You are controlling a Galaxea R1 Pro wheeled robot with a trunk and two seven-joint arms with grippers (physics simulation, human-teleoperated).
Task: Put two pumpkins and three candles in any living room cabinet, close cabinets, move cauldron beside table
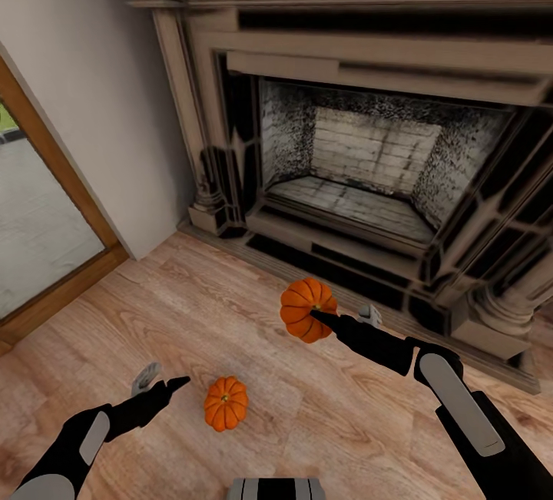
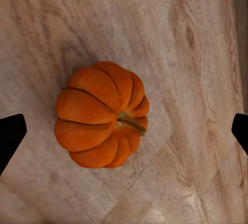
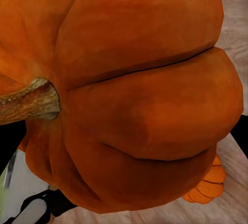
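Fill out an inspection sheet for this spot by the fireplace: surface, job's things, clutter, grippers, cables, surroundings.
Surface: light wood plank floor, bare apart from the pumpkin.
Job's things: one pumpkin on the floor, stem up, beside the left gripper; held pumpkin at the right gripper, raised off the floor.
Clutter: nothing seen.
Grippers: left gripper has its jaws wide open with the floor pumpkin centred between them in the wrist view, not touching; right gripper is closed on the held pumpkin, one finger across its front.
Cables: nothing seen.
Surroundings: stone fireplace ahead; white wall and wood-framed glass door to the left.
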